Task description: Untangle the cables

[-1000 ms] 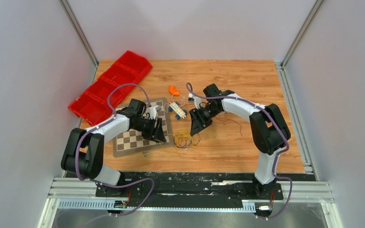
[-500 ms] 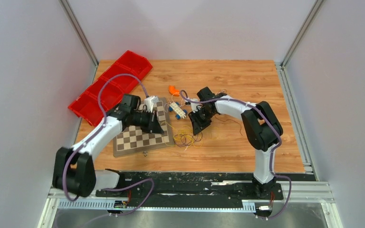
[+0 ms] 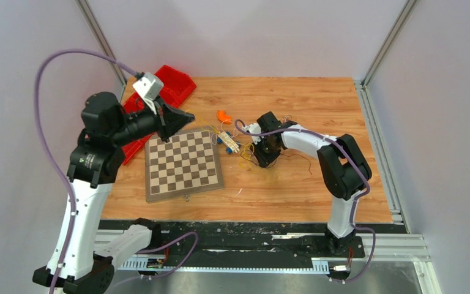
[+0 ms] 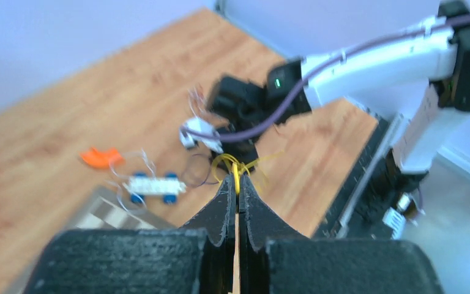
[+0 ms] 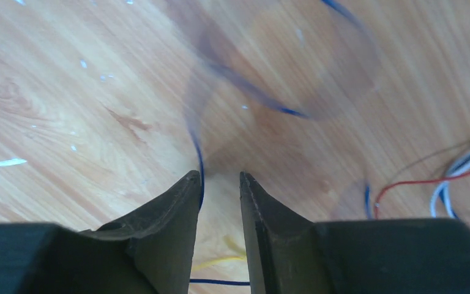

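Yellow and dark cables lie bunched on the wooden tabletop, under the right jaws. The left arm has swung up high off the chessboard. Grey walls stand around.

Left wrist: the left jaws pinch one yellow cable tight.

Right wrist: the right jaws stand a little apart, with a dark cable beside one finger.
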You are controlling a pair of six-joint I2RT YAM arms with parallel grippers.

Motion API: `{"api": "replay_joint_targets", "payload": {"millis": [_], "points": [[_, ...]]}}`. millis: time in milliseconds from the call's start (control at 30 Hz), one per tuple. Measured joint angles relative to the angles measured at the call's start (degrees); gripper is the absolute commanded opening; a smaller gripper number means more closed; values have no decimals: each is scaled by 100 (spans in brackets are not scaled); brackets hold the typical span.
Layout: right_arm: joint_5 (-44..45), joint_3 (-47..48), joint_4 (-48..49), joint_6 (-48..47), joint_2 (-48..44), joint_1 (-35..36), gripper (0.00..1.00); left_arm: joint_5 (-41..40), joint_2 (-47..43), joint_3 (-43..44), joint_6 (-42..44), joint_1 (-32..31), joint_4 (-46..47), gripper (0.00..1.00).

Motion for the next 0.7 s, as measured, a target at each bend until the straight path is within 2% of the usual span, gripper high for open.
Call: {"api": "replay_joint_targets", "payload": {"millis": [100,233,500,600,700], "points": [[177,-11,0,-68,-22,-107,36,-197,240,883,-28,186,-120,0],[304,-46,0,-177,-55,-352,36,-507,737,2068,-162,750,-293,0],[498,-236,46,-468,-181,-791,37,-896,1620,3786,-343,1617,-387,0],[492,-282,46,-535,-223,-909,41,-973,1801,4089,-352,1810,-374,0],[393,-310,-39,-601,-269,-1049,53,-1036,1958,4168,-319,1945,-372,0]]}}
